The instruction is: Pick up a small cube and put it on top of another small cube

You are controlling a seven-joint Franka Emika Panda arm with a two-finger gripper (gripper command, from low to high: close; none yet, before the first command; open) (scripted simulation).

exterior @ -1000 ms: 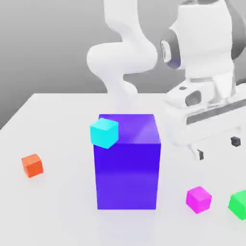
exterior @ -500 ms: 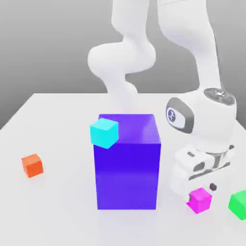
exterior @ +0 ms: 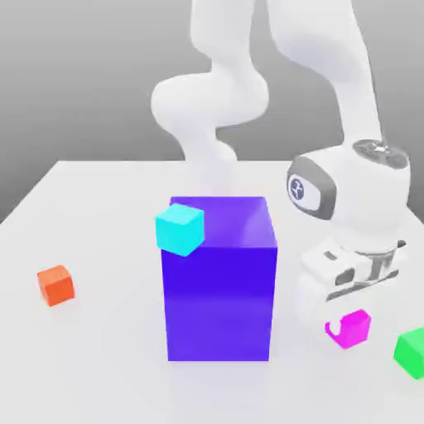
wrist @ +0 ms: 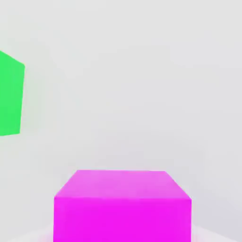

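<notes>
The small cube (exterior: pixel 349 329), bright magenta-pink, hangs slightly tilted just above the table at the exterior view's right, beside the big blue-violet block (exterior: pixel 219 290). My gripper (exterior: pixel 351 313) comes straight down on it from above and is shut on it. In the hand view the magenta cube (wrist: pixel 123 205) sits close and centred under the hand. A small green cube (exterior: pixel 410 352) rests on the table just to the exterior view's right of the held cube, and the green cube (wrist: pixel 10 94) also shows in the hand view.
A cyan cube (exterior: pixel 179 228) shows at the blue-violet block's upper corner on the exterior view's left. An orange cube (exterior: pixel 55 285) lies far to the exterior view's left on the white table (exterior: pixel 99 364). The arm's white links rise behind the block.
The hand came down from high on the exterior view's right onto the magenta cube, then shut on it. The cube now sits a little higher and tilted.
</notes>
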